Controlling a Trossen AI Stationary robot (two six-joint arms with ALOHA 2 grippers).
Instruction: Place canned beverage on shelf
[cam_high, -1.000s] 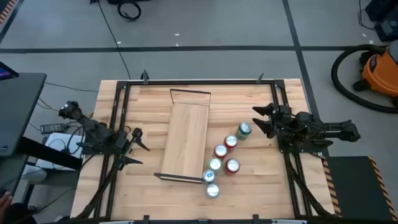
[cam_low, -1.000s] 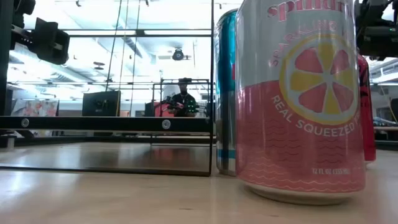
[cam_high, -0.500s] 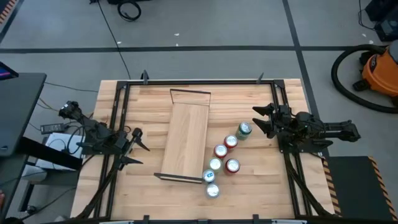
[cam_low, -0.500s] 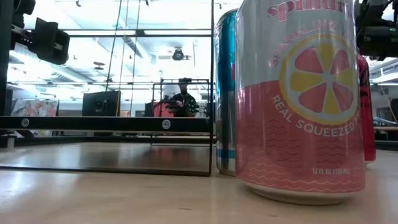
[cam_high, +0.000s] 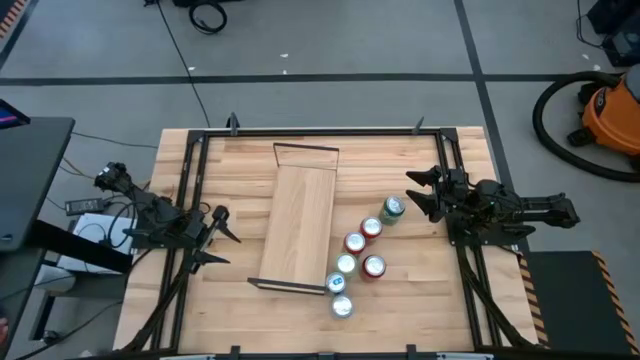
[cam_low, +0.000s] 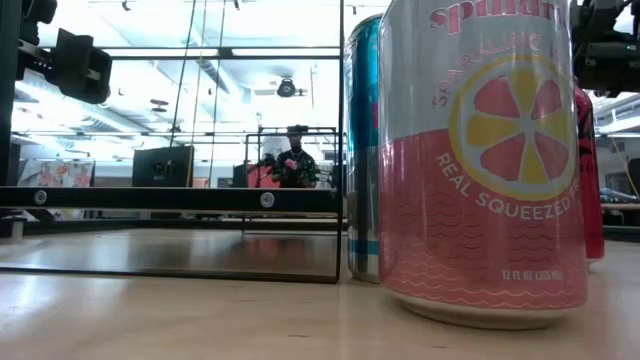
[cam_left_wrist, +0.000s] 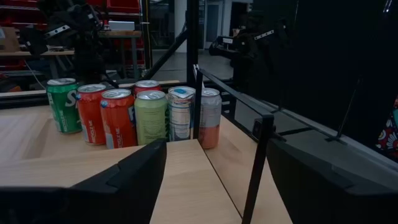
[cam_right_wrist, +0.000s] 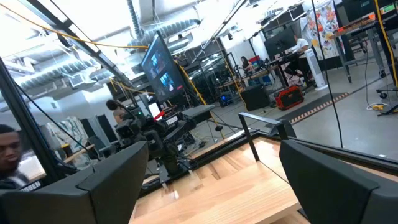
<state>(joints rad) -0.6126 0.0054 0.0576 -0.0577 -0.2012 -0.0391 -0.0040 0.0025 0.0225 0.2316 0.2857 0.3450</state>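
Landmark = the shelf (cam_high: 297, 222), a long light-wood plank w/ black wire frames at both short ends, lying along the middle of the table (cam_high: 240, 170). Its top is bare: no can on it yet, so the task looks unstarted.

7 cans sit in a loose cluster just off the shelf's right long edge, toward its near end. Green can (cam_high: 393, 208) is farthest from the shelf. 2 red ones, (cam_high: 371, 228) and (cam_high: 354, 242), run back toward it, w/ another red (cam_high: 374, 266) out on the side away from the shelf. A pale green-topped can (cam_high: 346, 264) and a blue/white one (cam_high: 336, 283) are nearly touching the shelf's edge. Last, a pink grapefruit can (cam_high: 341, 307) stands past the shelf's near corner, right in front of the low cam (cam_low: 480, 160). All are upright, prob staged there so the right arm reaches them w/o crossing the shelf.

Right gripper (cam_high: 418, 193) is right of the shelf, near the green can and pointed at it, jaws spread wide, holding nothing. Judgement: set for a side grab on that outermost can, since nothing blocks it.

Left gripper (cam_high: 222, 236) waits left of the shelf, near its near half, jaws partly apart and empty, aimed across the plank at the cans. Prob parked clear so the placing lane stays free.
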